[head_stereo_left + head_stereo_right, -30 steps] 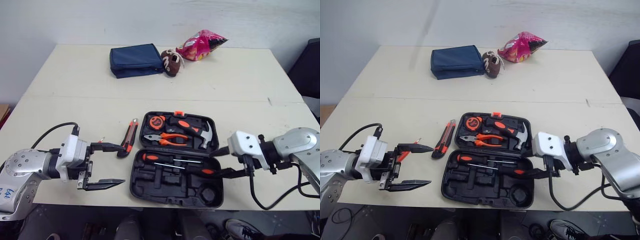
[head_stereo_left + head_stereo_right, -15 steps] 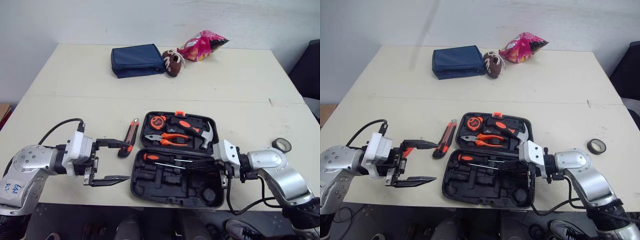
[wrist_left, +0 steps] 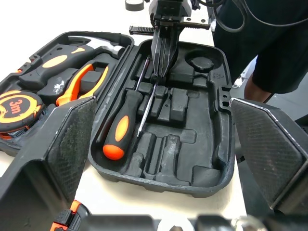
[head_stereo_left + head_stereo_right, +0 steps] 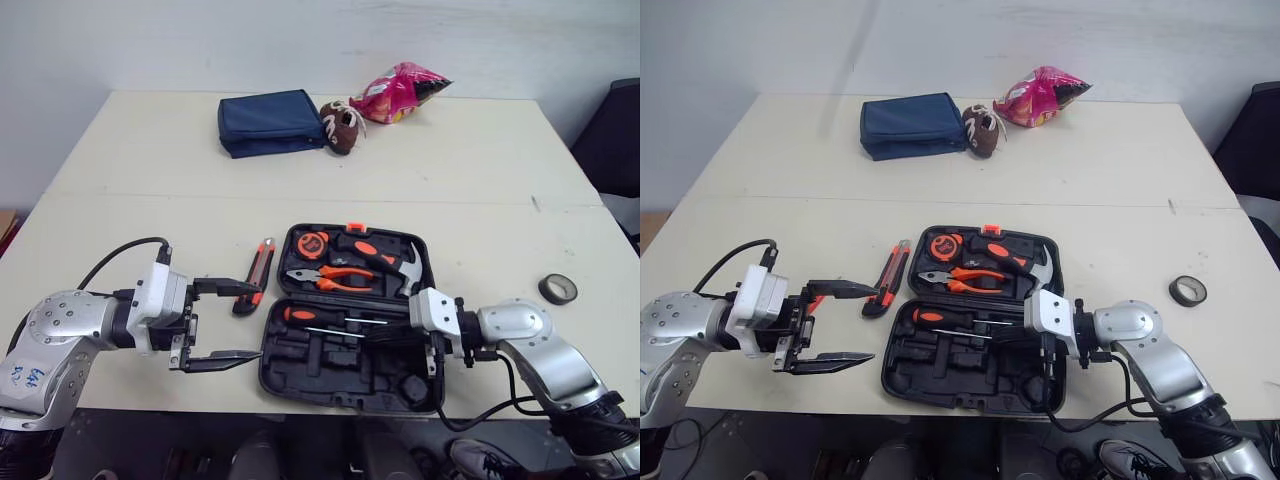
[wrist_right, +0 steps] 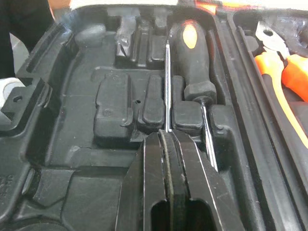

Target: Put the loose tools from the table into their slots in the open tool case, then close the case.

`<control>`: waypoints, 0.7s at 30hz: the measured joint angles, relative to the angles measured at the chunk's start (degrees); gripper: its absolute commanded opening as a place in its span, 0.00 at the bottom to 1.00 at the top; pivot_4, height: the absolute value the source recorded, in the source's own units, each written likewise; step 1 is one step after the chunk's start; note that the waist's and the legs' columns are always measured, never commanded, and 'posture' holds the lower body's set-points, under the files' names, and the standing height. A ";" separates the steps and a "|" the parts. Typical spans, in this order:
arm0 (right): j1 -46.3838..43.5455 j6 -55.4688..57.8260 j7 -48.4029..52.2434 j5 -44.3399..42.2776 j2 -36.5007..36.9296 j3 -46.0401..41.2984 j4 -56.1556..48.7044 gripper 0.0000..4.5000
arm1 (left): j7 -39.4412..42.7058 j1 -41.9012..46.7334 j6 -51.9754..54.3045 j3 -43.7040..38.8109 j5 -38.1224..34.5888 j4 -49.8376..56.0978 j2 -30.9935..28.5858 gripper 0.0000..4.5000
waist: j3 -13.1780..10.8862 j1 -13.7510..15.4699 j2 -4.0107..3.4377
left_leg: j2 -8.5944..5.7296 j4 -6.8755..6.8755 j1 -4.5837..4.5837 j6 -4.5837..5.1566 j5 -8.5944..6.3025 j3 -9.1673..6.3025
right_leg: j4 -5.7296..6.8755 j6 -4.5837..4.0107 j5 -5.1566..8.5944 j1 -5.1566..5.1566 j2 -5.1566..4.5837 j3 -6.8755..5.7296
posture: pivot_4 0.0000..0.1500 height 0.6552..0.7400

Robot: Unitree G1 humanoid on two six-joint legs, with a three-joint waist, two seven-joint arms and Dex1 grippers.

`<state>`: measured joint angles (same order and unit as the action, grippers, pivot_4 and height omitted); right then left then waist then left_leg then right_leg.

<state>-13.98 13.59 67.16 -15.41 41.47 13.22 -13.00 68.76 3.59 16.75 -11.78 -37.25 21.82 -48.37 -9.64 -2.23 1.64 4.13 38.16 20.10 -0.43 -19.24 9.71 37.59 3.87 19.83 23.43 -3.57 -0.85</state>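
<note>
your left gripper (image 4: 250, 322): fingers spread wide, just beside the utility knife (image 4: 256, 270)
your right gripper (image 5: 166, 134): pinching the slim screwdriver (image 5: 167, 82) inside the open tool case (image 4: 300, 380)

The table (image 4: 140, 160) was lit evenly by soft overhead light; faint shadows were cast under the blue pouch (image 4: 270, 122). In the left wrist view the table was washed out to white.

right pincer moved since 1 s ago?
Yes. Right pincer, shut on thin screwdriver, shifted to robot's left: from the tool case's right edge to over its near half.
</note>
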 measured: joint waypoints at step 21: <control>8.39 0.22 5.05 -17.24 3.53 -22.14 -5.00 0.21 | -1.44 -3.10 -3.29 -8.98 3.03 -10.86 -1.52 1.00 | -0.07 0.32 -0.06 | 0.12 -0.29 -0.74 -0.10 -0.21 -0.09 | -0.25 -0.26 0.14 -0.77 0.02 -0.16 | 1.00 1.00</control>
<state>-5.59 13.81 72.21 -32.65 45.00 -8.92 -18.00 67.33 0.50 13.46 -20.76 -34.21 10.96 -49.88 -9.70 -1.91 1.57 4.25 37.87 19.36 -0.53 -19.44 9.62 37.33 3.62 19.97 22.66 -3.55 -1.01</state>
